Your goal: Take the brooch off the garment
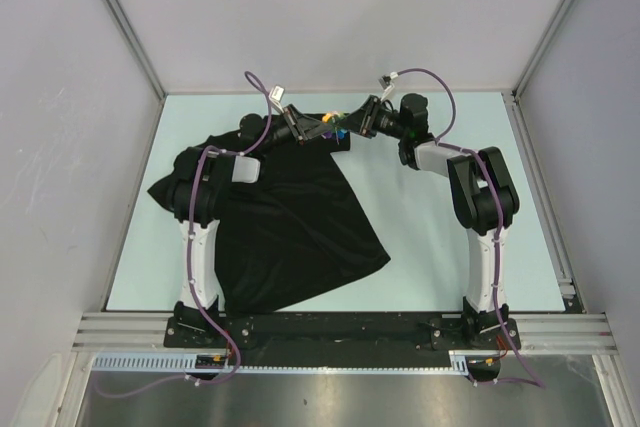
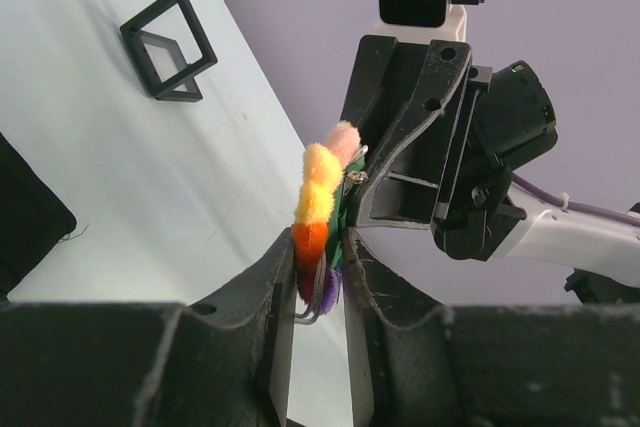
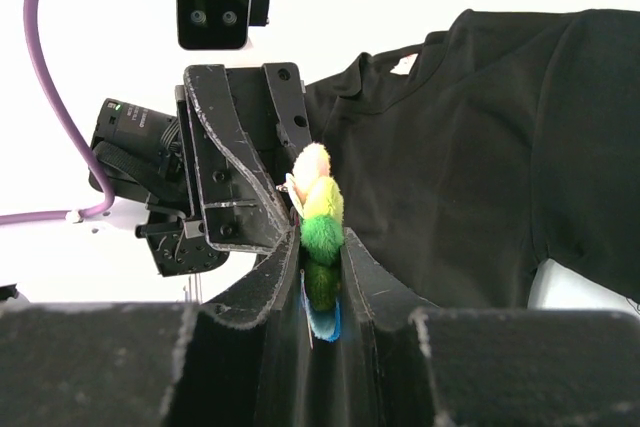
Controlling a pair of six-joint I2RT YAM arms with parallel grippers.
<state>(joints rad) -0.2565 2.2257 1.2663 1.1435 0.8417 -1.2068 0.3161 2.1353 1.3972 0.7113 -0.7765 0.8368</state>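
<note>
The brooch (image 1: 337, 125), a small fluffy ornament in pink, yellow, orange, green, blue and purple, is held in the air between both grippers at the far middle of the table. My left gripper (image 2: 320, 249) is shut on its orange and purple end (image 2: 316, 197). My right gripper (image 3: 322, 247) is shut on its green and blue end (image 3: 322, 209). The two grippers (image 1: 325, 128) (image 1: 349, 125) face each other, tip to tip. The garment (image 1: 290, 217), a black T-shirt, lies flat below and to the left, and no cloth touches the brooch. The garment also shows in the right wrist view (image 3: 470, 147).
A small black square frame (image 2: 168, 44) lies on the pale table to the right of the brooch. Grey walls and metal rails (image 1: 340, 327) surround the table. A corner of the garment (image 2: 25, 217) shows at the left edge of the left wrist view.
</note>
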